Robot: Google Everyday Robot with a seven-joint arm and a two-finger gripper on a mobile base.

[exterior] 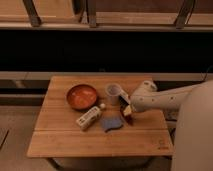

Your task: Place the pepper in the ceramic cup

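The pepper (pixel 127 108) is a small dark red piece on the wooden table (pixel 60 140), just right of the blue pad. My gripper (pixel 128 113) reaches in from the right on a white arm and hangs right at the pepper, jaws open above it. The ceramic cup (pixel 114 92) stands upright a little up and left of the gripper, close to the arm's wrist. I cannot tell whether the fingers touch the pepper.
An orange-brown bowl (pixel 81 96) sits left of the cup. A white bottle with a round white cap lies below the bowl. A blue flat pad (pixel 112 123) lies beside the gripper. A dark shelf runs behind the table.
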